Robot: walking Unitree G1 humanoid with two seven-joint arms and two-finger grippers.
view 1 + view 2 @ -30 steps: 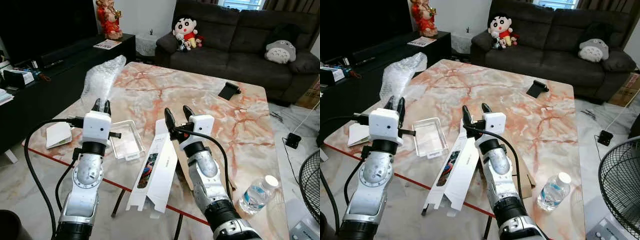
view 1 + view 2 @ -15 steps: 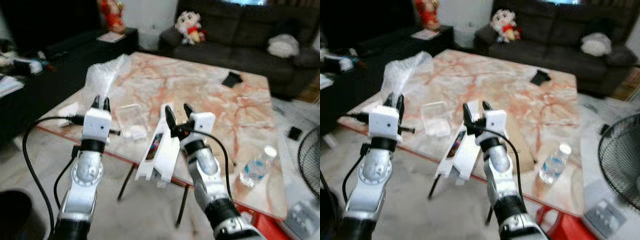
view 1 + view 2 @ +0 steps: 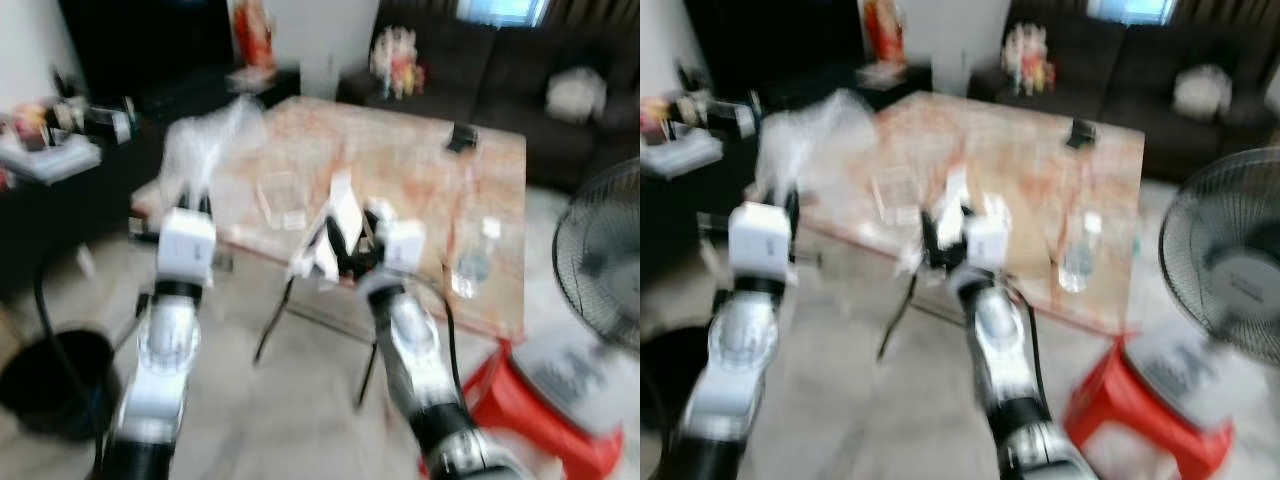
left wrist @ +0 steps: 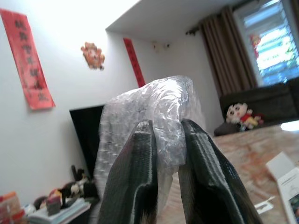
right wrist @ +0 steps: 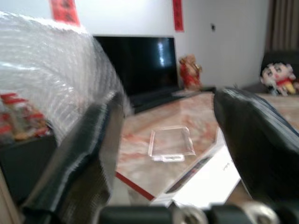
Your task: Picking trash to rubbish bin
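Left gripper (image 4: pixel 166 135) pinching a crumpled sheet of bubble wrap (image 4: pixel 149 112) between its two black fingers (image 4: pixel 135 172), the clear plastic bulging up above the fingertips and trailing down one side. Seen from the head camera, heavily blurred: left gripper raised just in front of the near left corner of the marble table (image 3: pixel 400 160), the bubble wrap rising pale and cloudy above it over that corner. Right gripper (image 5: pixel 173 135) spread wide with nothing between its fingers, raised before the near edge of the marble table. Just beyond it on the table, a long white flattened carton (image 5: pixel 205 175) jutting over the near edge, and a clear plastic tray (image 5: pixel 170 142) lying flat a little further in. A plastic water bottle (image 3: pixel 470 260) standing near the right edge of the table. A small dark object (image 3: pixel 460 137) near the far right corner. On the floor left of the table, a dark round bin (image 3: pixel 50 375). Right of the table, a red stool (image 3: pixel 545 420) and a black fan (image 3: pixel 600 250). Beyond the far edge, a dark sofa (image 3: pixel 540 70) with soft toys. Left of the table, a black television (image 5: pixel 135 60) on a low cabinet.
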